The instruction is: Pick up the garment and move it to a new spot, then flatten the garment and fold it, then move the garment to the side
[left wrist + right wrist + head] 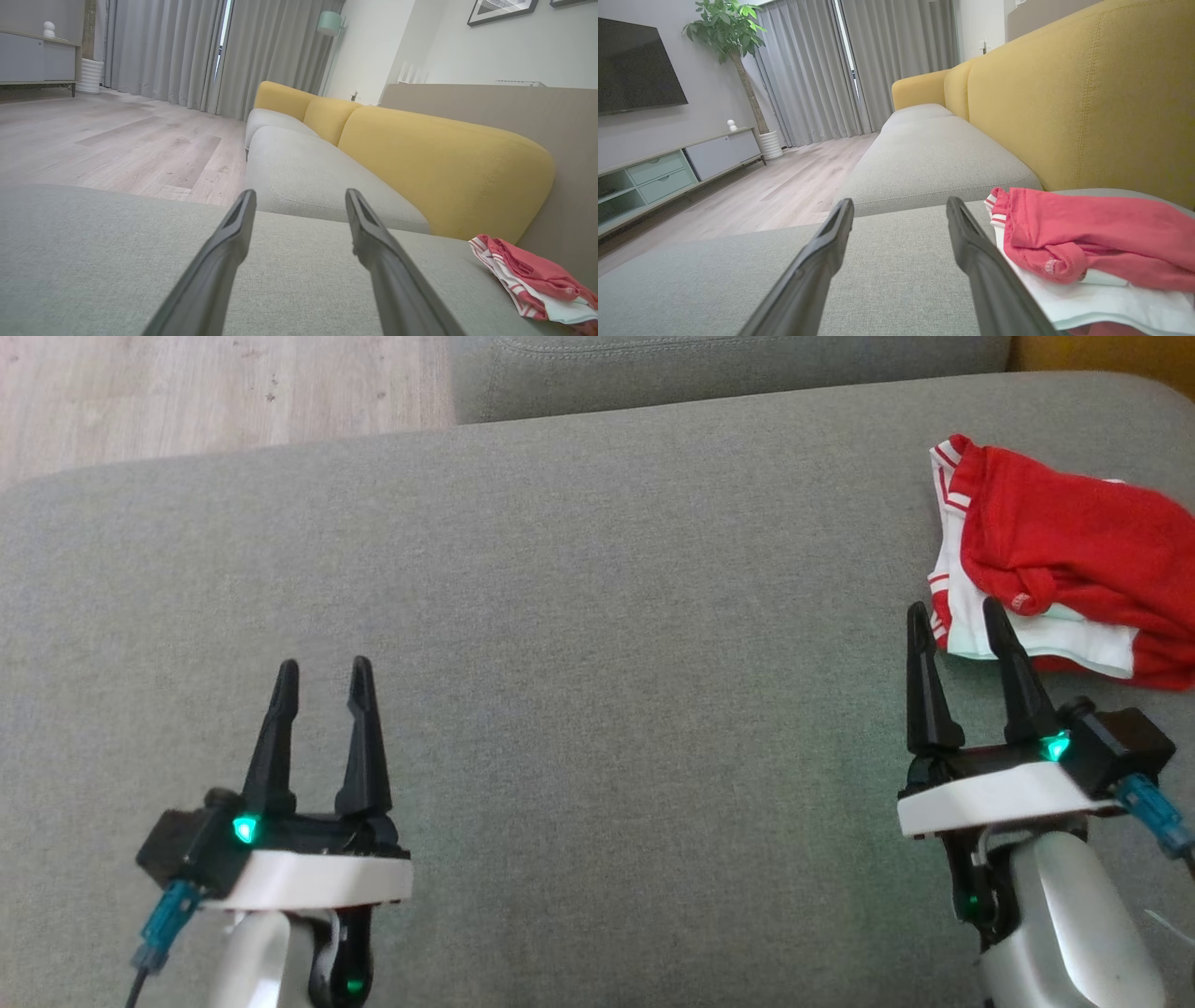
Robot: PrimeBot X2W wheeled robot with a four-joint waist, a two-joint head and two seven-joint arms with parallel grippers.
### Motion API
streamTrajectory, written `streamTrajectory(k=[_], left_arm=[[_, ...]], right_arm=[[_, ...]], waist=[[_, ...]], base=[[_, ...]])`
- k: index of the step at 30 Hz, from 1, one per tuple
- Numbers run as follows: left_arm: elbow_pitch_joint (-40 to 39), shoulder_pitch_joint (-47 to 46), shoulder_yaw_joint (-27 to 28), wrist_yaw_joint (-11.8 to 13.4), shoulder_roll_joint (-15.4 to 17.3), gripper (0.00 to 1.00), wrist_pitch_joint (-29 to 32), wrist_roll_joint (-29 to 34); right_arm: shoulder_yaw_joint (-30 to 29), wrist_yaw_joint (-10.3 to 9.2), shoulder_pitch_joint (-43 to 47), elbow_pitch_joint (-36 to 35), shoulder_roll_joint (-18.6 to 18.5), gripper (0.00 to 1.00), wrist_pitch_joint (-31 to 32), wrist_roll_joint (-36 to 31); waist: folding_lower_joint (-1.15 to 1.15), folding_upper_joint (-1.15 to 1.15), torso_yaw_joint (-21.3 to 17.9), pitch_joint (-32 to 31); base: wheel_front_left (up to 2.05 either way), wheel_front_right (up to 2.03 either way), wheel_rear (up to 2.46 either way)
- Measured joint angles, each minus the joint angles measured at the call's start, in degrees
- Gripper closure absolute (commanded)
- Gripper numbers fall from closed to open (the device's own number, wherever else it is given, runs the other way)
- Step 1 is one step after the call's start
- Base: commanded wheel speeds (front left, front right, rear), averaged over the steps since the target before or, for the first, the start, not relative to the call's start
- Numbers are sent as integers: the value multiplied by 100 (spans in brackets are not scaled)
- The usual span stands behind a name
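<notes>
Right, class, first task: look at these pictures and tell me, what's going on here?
A two-armed robot faces a grey sofa seat. A folded red and white garment lies on its right side, by the yellow backrest. Both grippers are open and empty: the left gripper is far from the garment, and the right gripper is just beside its near edge. The garment is already folded and off to the side.
</notes>
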Motion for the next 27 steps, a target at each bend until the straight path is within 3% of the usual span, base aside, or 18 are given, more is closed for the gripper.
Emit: streamTrajectory(k=[7, 8, 14, 27], left_arm=[[-21, 91, 170, 0, -1, 0, 0, -92], [-13, 90, 175, 1, -2, 100, 0, -121], [449, 309, 140, 1, -2, 100, 24, -187], [460, 364, 149, 1, 4, 100, 202, -981]], right_arm=[[15, 0, 0, -47, 0, 0, 0, 0], [19, 0, 0, -53, 0, 100, 0, -1], [34, 0, 275, 368, 21, 100, 27, 59], [14, 0, 341, 364, 20, 100, 187, 927]], waist=[[0, 0, -13, -2], [0, 0, -16, 0], [0, 0, -16, -9], [0, 0, -1, -86]], base=[[0, 0, 0], [0, 0, 0], [0, 0, 0], [0, 0, 0]])
